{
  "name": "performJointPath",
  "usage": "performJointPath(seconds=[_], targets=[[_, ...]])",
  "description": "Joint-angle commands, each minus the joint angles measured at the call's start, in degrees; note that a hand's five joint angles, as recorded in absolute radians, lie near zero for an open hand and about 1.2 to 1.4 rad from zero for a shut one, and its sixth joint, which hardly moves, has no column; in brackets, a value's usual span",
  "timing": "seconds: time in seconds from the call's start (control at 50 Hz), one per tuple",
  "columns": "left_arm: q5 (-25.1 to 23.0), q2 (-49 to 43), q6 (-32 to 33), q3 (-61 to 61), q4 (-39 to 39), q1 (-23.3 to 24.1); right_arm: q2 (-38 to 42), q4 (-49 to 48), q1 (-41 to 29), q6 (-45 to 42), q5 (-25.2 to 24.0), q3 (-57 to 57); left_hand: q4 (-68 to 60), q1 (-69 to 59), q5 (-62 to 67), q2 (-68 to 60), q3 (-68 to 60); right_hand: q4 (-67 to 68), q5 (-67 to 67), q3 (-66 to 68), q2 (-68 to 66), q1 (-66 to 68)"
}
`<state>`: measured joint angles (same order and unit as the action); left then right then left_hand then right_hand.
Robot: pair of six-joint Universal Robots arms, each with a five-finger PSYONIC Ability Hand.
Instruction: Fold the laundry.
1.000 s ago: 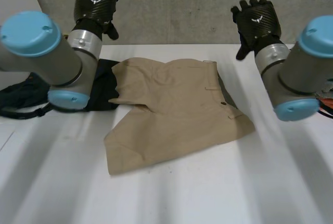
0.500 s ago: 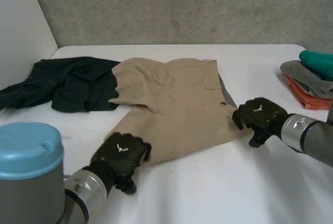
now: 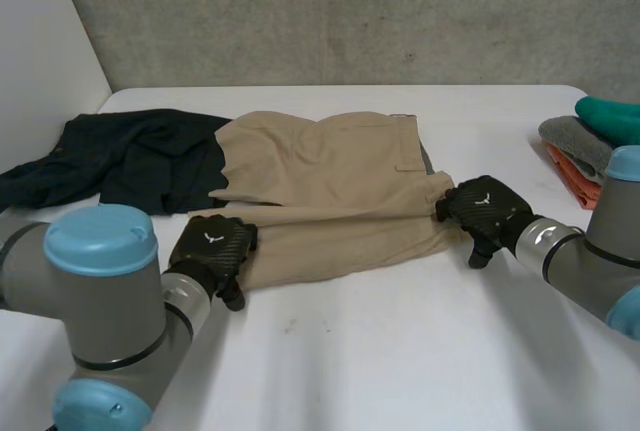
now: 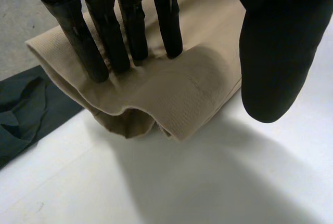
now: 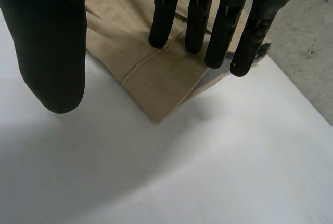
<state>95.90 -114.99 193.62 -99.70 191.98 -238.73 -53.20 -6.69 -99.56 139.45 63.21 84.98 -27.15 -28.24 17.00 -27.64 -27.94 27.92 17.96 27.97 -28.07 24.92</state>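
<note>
The shorts (image 3: pixel 330 191) lie mid-tabletop (image 3: pixel 400 351), their near edge doubled over. They look like soft, light twill that should crease readily but sag if lifted, so the two near corners seem best to hold. The left hand (image 3: pixel 212 251) rests straight fingers on the 8 o'clock corner, thumb apart. The right hand (image 3: pixel 482 211) does likewise at 4 o'clock. A dark garment (image 3: pixel 130 161) lies at 10 o'clock.

Shorts (image 3: pixel 330 191) are lying centred on the table (image 3: pixel 400 351); a crumpled garment (image 3: pixel 120 161) is lying touching them at 9 o'clock; folded cloths (image 3: pixel 590 141) are sitting well apart at 3 o'clock.
</note>
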Motion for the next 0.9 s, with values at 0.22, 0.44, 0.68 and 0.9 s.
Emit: performJointPath(seconds=[0.22,0.44,0.68,0.9], targets=[[-0.2,-4.7,6.8,2.4,7.9,-0.9,3.7,-3.0,-3.9,2.9,4.1,-5.1,-26.4,-25.3,26.6,-25.9,-25.6,5.9,5.8,5.8,-5.7,8.9],[-0.5,-5.1,8.9,2.1,8.1,-0.9,6.1,-3.5,-6.0,3.1,4.7,-8.5,-52.8,-51.7,53.0,-52.3,-52.0,10.9,10.9,10.9,-10.8,13.9],[-0.7,1.1,8.1,2.0,7.4,-2.4,9.6,-9.1,-7.0,3.2,7.2,-11.3,-52.9,-51.8,53.0,-52.4,-52.1,35.6,35.6,35.6,-35.5,38.6],[-0.6,5.1,7.1,1.5,5.7,-2.4,6.6,-6.5,-6.4,3.1,9.5,-10.4,-52.9,-51.8,53.0,-52.4,-52.1,52.1,52.0,52.0,-51.9,55.1]])
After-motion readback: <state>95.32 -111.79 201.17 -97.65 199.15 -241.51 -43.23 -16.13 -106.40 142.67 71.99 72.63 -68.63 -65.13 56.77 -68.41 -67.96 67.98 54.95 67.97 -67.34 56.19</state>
